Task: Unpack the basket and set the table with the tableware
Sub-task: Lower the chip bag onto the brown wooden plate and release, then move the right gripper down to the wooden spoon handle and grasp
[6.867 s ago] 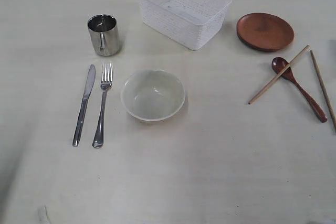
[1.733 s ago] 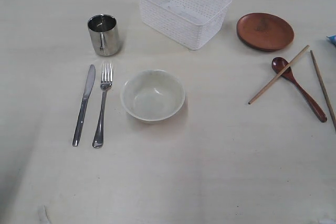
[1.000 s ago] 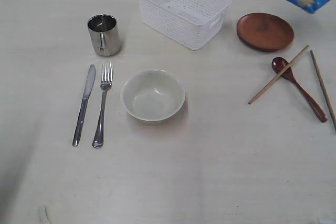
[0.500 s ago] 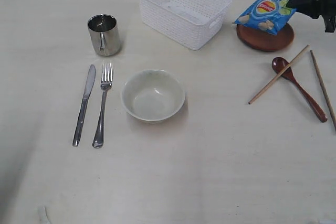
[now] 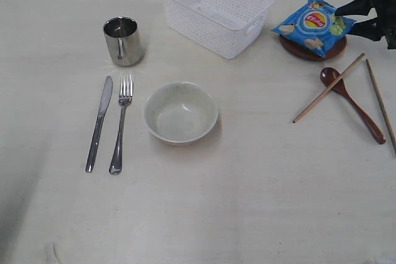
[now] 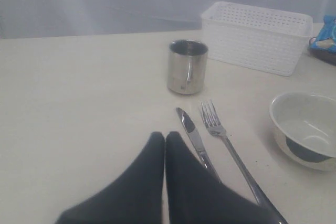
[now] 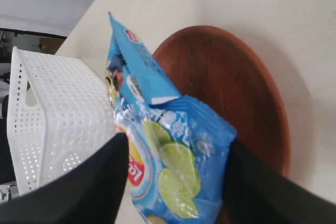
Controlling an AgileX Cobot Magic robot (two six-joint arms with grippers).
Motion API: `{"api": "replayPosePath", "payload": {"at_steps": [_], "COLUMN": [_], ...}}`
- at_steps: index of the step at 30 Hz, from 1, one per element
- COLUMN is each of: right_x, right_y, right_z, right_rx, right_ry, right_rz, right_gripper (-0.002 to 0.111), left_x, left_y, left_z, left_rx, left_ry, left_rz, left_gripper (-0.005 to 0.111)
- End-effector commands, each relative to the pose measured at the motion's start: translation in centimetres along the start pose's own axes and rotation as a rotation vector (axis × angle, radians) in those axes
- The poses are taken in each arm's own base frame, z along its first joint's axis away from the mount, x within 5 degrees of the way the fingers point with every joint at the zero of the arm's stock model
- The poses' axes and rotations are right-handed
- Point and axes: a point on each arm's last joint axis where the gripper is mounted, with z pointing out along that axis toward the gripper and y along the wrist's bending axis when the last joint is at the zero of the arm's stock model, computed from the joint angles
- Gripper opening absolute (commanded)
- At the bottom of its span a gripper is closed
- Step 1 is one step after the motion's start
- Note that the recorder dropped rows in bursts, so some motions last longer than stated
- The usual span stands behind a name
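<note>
**Hazards**

- The left gripper (image 6: pixel 164 136) hung well above the surface (image 5: pixel 247 202), jaws together, just short of the knife (image 5: pixel 99 122) and fork (image 5: pixel 120 125). A careless descent would likely have pushed the knife out of line.
- The cup (image 5: pixel 122 41), bowl (image 5: pixel 180 113) and basket (image 5: pixel 216 10) stood apart from each other and looked stable.
- The chips bag (image 5: pixel 314 24) lay on the plate (image 5: pixel 303 54), overhanging its rim. The right gripper (image 5: pixel 346 20) flanked one corner of the bag with its jaws spread apart. A skewed retreat could have snagged that corner and dragged the bag, and possibly the plate.
- One chopstick (image 5: pixel 328 89) lay across the spoon (image 5: pixel 352 106), and the other chopstick (image 5: pixel 380 103) lay apart to the right. Lifting either of the crossed items could have disturbed the other.

**Limits of view**

- The left arm was absent from the exterior view.
- The basket's near wall hid part of its floor, so any remaining content could not be ruled out.
- The bag covered most of the plate.
- Contact between the right jaws and the bag could not be determined.
- The far-right chopstick ran off the frame edge.
</note>
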Motion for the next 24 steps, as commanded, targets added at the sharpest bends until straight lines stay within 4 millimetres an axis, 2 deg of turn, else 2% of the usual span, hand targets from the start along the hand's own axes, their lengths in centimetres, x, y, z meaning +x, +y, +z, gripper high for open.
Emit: {"api": "replayPosePath", "payload": {"at_steps": [1, 7, 9, 12, 16, 20, 24], "right_x": [-0.8, -2.6, -2.9, -2.7, -1.5, 0.2, 1.9], "right_y": [1.0, 2.9, 3.2, 2.7, 1.6, 1.0, 1.8], "right_z": [-2.0, -7.1, -8.8, -10.7, -10.9, -9.2, -8.0], "right_rx": [-0.017, -0.039, 0.011, 0.141, 0.235, 0.231, 0.221], "right_ry": [-0.032, -0.059, -0.056, -0.02, 0.064, 0.138, 0.199], "right_rz": [-0.023, -0.063, -0.075, -0.066, 0.001, 0.03, -0.006], "right_gripper": [0.051, 0.039, 0.038, 0.038, 0.038, 0.038, 0.038], "left_x": [0.1, 0.1, 0.1, 0.1, 0.1, 0.1, 0.1], "left_y": [0.0, 0.0, 0.0, 0.0, 0.0, 0.0, 0.0], "left_z": [0.0, 0.0, 0.0, 0.0, 0.0, 0.0, 0.0], "left_rx": [0.005, 0.004, 0.004, 0.004, 0.004, 0.004, 0.004], "left_ry": [-0.001, -0.001, -0.001, -0.001, -0.001, -0.001, -0.001], "left_rz": [0.001, 0.005, 0.005, 0.005, 0.005, 0.005, 0.005], "left_gripper": [0.0, 0.0, 0.0, 0.0, 0.0, 0.0, 0.0]}}
